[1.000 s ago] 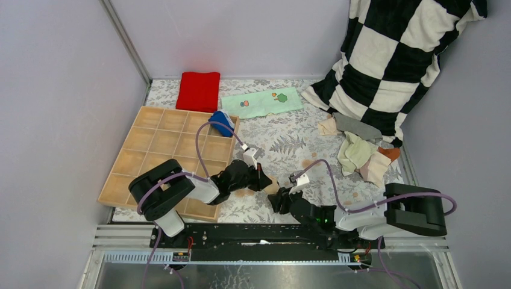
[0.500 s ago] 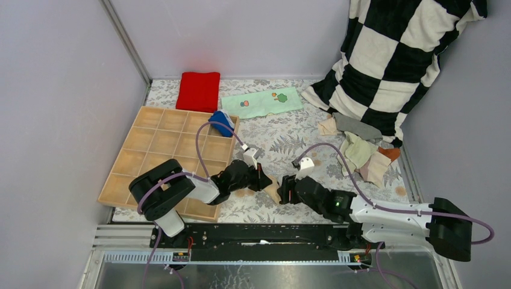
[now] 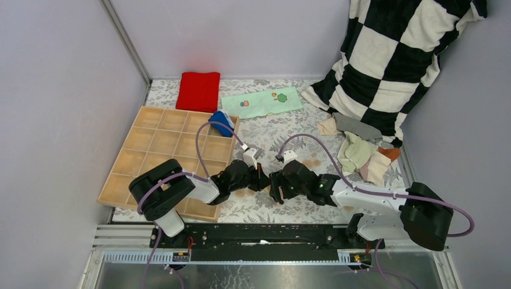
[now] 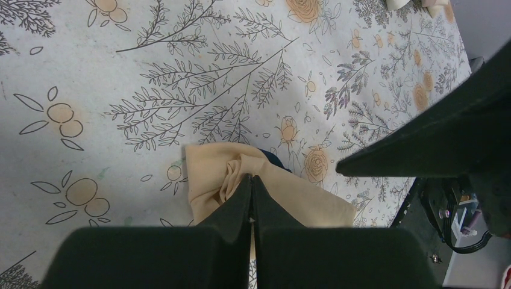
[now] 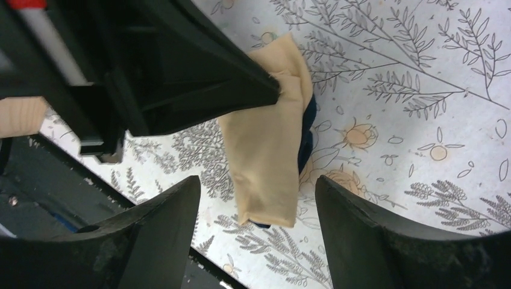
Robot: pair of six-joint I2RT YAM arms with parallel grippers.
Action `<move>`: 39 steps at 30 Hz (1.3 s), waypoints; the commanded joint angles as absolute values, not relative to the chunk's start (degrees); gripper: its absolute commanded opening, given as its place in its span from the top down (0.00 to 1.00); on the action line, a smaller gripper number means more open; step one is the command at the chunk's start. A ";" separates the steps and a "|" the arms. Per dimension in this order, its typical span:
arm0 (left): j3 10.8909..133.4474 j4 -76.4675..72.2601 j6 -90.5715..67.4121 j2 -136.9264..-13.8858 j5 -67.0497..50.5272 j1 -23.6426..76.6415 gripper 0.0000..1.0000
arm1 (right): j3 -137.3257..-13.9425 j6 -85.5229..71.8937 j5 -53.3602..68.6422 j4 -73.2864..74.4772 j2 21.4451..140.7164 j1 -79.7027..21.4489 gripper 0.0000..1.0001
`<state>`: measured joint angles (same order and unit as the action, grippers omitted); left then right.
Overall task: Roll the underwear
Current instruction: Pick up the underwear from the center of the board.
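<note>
Two pincers of mine meet low over the flowered tablecloth [image 4: 120, 72], close to my bases. My left pincer [image 4: 251, 179] is pressed together on a bunched fold of the tan underwear [image 4: 289, 201]. I judge it is pinning that end so the roll cannot spring loose. My right pincer [image 5: 259, 192] stands spread, one finger on either side of the folded piece and clear of both edges. The piece lies on the cloth, dark trim peeking from beneath.

Left of us sits the wooden divider tray [image 3: 123, 165], with a blue striped brief [image 3: 222, 123] in its far right compartment. Farther right, a heap of loose briefs [image 3: 361, 155] waits well apart. Beyond lie a red cloth [image 3: 199, 90], a mint printed cloth [image 3: 262, 102] and a chequered blanket [image 3: 398, 54]. Only my own crowded fingers stand in the way.
</note>
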<state>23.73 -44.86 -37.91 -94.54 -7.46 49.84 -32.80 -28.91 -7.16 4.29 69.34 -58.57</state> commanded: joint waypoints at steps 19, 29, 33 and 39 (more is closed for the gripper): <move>23.22 -42.73 -37.46 -95.71 -8.12 50.18 1.00 | -36.74 -20.40 5.50 -4.05 84.10 -50.71 0.24; 23.28 -42.42 -37.44 -95.45 -8.09 50.19 1.00 | -37.27 -19.25 8.76 -3.30 87.42 -49.99 0.43; 23.33 -42.03 -37.36 -95.21 -7.87 50.13 1.00 | -36.28 -19.59 8.83 -3.41 87.37 -49.95 0.54; 24.70 -39.05 -37.58 -92.76 -5.70 49.57 1.00 | -35.41 -19.91 8.74 -4.31 87.69 -49.96 0.84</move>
<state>23.77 -44.56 -37.98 -94.19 -7.25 49.82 -36.69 -19.84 7.27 -5.15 86.00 -49.91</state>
